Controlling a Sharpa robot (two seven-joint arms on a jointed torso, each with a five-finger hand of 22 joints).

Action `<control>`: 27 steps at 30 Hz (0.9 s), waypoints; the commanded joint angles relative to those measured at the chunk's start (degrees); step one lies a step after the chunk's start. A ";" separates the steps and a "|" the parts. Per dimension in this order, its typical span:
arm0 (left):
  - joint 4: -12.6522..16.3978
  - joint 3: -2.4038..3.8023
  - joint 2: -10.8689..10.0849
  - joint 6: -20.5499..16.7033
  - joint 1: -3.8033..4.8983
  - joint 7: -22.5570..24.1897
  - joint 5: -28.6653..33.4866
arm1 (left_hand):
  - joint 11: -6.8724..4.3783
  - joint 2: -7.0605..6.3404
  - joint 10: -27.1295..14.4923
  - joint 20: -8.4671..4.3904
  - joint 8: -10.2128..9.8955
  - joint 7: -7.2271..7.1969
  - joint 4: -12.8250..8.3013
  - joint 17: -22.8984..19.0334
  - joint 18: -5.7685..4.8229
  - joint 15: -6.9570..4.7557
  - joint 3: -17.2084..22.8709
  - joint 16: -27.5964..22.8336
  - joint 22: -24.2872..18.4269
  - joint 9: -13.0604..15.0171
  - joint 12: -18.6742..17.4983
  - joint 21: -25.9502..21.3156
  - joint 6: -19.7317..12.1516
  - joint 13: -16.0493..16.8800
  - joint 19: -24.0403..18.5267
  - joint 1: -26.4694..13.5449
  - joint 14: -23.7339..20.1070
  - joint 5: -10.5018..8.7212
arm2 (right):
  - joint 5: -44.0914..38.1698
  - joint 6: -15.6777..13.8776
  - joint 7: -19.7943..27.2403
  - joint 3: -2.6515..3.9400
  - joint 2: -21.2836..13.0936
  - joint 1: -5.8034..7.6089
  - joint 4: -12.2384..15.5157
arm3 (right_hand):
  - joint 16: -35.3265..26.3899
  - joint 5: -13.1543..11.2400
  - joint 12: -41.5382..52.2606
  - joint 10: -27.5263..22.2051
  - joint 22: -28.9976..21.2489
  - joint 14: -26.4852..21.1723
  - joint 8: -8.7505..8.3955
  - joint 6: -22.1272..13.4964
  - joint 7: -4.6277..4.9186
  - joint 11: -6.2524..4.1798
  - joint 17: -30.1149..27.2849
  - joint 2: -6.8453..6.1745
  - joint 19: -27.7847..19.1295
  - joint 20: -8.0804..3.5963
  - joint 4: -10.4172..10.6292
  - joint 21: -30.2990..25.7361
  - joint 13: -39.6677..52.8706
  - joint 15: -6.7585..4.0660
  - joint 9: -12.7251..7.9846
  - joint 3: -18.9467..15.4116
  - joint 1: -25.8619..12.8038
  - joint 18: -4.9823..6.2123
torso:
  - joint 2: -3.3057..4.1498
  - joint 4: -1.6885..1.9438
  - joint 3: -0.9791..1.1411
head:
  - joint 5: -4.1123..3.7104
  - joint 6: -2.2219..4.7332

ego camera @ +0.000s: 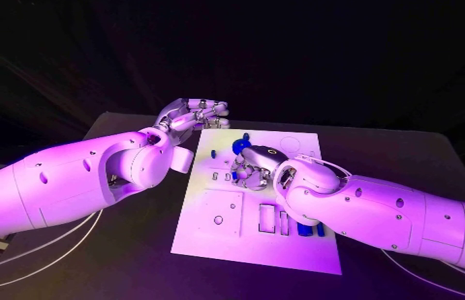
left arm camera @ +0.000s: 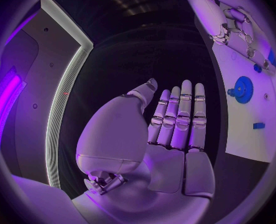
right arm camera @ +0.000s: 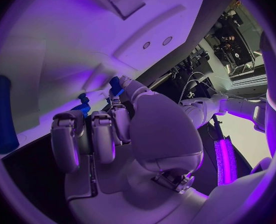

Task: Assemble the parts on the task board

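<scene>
The task board [ego camera: 254,241] lies flat on the worktop [ego camera: 407,159]. Left hand [ego camera: 194,117] hovers at its far corner, fingers [left arm camera: 183,109] straight, together, empty. Right hand [ego camera: 254,169] curls over the board's middle; it seems to hold a small blue piece. The blue gear [left arm camera: 242,89] stands on the board: probably light, rigid; grip by the rim.

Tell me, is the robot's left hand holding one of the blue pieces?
No. In the left wrist view the left hand has straight fingers with nothing in them, and the blue gear sits apart on the white board.
</scene>
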 commanded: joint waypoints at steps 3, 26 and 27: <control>0.17 0.02 0.11 1.21 0.03 0.31 0.12 | 0.18 0.41 0.09 0.05 -0.32 0.02 -0.26 0.08 0.25 0.11 -0.24 -0.38 -0.10 -0.07 -0.31 -0.34 0.18 0.08 -0.32 0.01 0.02 0.01 | -1.56 1.33 -1.22 -0.02 0.39 -0.19 -0.52 | 0.21 0.13 -0.23 -0.41 14.04 5.88 0.60 0.33 -0.26 -0.05 15.08 -0.04 5.30 -0.20 0.32 0.22 3.94 -0.06 1.66 -0.13 -0.71 -0.51 | 0.04 0.02 0.00 | 0.29 -0.17; 0.18 0.02 0.01 1.33 0.03 0.23 0.12 | 0.18 0.41 0.09 0.05 -0.32 0.02 -0.26 0.08 0.25 0.11 -0.24 -0.38 -0.10 -0.07 -0.31 -0.34 0.18 0.08 -0.32 0.01 0.02 0.01 | -1.81 1.78 -2.06 -0.05 1.17 -0.58 -1.85 | 0.21 0.05 -0.97 -1.09 13.80 5.88 0.28 -0.64 0.06 0.19 15.08 -0.55 5.16 -0.06 0.36 -0.01 3.36 0.12 1.61 -0.32 -1.33 -0.44 | 0.03 0.01 -0.01 | 0.51 -0.45; 0.17 0.02 0.01 1.34 0.03 0.23 0.12 | 0.18 0.41 0.09 0.05 -0.32 0.02 -0.26 0.08 0.25 0.11 -0.24 -0.38 -0.10 -0.07 -0.31 -0.34 0.18 0.08 -0.32 0.01 0.02 0.01 | -1.83 1.82 -2.11 -0.05 1.17 -0.58 -1.85 | 0.21 0.05 -0.98 -1.10 13.80 5.88 0.27 -0.67 0.07 0.19 15.08 -0.56 5.16 -0.06 0.36 -0.01 3.35 0.12 1.60 -0.32 -1.34 -0.44 | 0.03 0.01 -0.01 | 0.51 -0.45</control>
